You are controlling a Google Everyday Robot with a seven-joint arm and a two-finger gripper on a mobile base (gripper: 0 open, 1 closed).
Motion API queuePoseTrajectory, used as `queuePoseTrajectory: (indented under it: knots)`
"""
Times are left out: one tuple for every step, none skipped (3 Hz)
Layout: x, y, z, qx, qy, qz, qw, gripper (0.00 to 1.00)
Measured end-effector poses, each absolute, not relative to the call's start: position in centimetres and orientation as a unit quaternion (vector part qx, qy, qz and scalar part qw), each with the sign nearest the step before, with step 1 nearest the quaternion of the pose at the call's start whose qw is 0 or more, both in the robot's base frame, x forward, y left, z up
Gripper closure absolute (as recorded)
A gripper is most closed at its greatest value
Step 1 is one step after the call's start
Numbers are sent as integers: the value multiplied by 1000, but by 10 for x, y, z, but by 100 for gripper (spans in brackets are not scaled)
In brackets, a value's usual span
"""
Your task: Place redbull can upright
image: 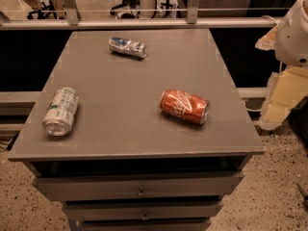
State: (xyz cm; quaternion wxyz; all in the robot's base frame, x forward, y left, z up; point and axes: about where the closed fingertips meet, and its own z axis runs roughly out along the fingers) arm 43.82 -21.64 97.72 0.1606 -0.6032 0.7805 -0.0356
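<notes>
Redbull can [127, 47] lies sideways at twelve o'clock, Coca-Cola can [185, 106] at four. My jaws hang at three; they are wide apart.

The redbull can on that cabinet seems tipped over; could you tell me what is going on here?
The robot's hand hangs beside the right edge of the cabinet, touching nothing. The redbull can lies on its side near the far edge, not yet stood upright. A Coca-Cola can lies right of centre and a white-and-green can near the front left, both also on their sides.
</notes>
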Motion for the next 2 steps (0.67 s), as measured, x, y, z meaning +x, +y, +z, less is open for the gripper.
queuePoseTrajectory:
  knots:
    - [438, -216, 977, -603, 780, -36, 161, 0]
    - [470, -183, 971, -608, 775, -20, 172, 0]
